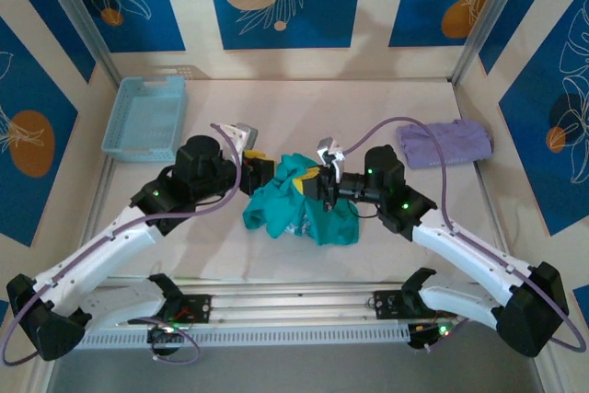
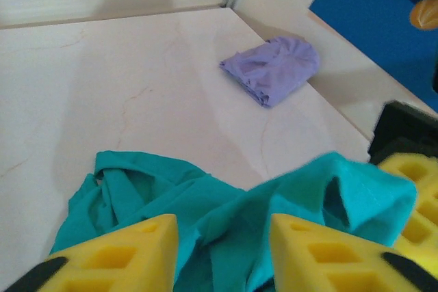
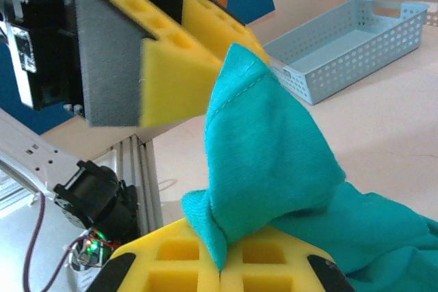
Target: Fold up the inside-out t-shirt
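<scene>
Evidently the right end effector [image 3: 220, 264] pinches a lifted fold of the teal inside-out t-shirt [image 1: 304, 207], bunched at the middle of the worktop [image 1: 368, 108], likely to spread it, while the left end effector [image 2: 224, 251] straddles cloth, parted.

Left arm [image 1: 120, 241] and right arm [image 1: 460, 246] reach inward; left pincer [image 2: 222, 237] seemingly parted, right pincer [image 3: 220, 254] closed.

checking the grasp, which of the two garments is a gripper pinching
The teal-green t-shirt, crumpled between the arms: the right gripper is shut on a raised fold of it. The lavender garment lies apart, touched by no gripper.
</scene>
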Controlling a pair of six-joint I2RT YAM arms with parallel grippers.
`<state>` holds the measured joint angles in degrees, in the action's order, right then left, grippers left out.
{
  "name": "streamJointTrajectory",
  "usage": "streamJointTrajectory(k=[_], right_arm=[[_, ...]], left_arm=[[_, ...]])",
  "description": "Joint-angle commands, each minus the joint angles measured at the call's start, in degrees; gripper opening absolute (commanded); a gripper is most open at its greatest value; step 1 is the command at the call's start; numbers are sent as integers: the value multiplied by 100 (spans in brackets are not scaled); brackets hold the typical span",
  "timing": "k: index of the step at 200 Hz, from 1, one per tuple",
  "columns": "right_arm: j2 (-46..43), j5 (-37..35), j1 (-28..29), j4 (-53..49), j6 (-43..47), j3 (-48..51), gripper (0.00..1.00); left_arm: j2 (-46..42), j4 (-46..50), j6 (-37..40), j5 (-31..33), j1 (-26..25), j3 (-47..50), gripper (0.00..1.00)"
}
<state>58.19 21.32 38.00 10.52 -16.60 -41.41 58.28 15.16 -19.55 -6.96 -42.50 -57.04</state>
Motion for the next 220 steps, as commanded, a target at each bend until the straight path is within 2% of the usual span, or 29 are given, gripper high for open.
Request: streamJointTrajectory(k=[1, 34, 61, 70, 85, 93, 102, 125, 159, 191, 220], right_arm=[[-1, 493, -129, 471, -230, 66, 0], [-45, 557, -182, 521, -255, 69, 0], [-75, 618, -188, 556, -240, 93, 0], [-109, 596, -187, 552, -216, 126, 0], [-251, 384, -195, 381, -76, 209, 0], [-354, 114, -200, 159, 47, 240, 0], [-464, -251, -214, -137, 193, 269, 0], [-674, -766, -246, -560, 432, 415, 3], [-662, -891, -358, -670, 377, 447, 8], [-360, -867, -371, -1004, 316, 200, 17], [-271, -782, -370, -1534, 398, -71, 31]], left_arm=[[-268, -246, 92, -639, 13, 278, 50], [-42, -57, 207, -763, 13, 334, 58], [376, -231, 194, -1015, 13, 236, 56], [537, -323, 149, -1159, 6, 179, 47], [725, -467, 63, -1418, 17, 82, 22], [736, -557, 12, -1525, 28, 70, 9], [664, -723, -35, -1667, 54, 131, 0], [202, -1507, -267, -2317, 221, 572, 0], [-197, -2455, -663, -3180, 387, 991, 0], [-272, -2744, -761, -3493, 396, 1081, 0], [-284, -2648, -716, -3344, 438, 1063, 0]])
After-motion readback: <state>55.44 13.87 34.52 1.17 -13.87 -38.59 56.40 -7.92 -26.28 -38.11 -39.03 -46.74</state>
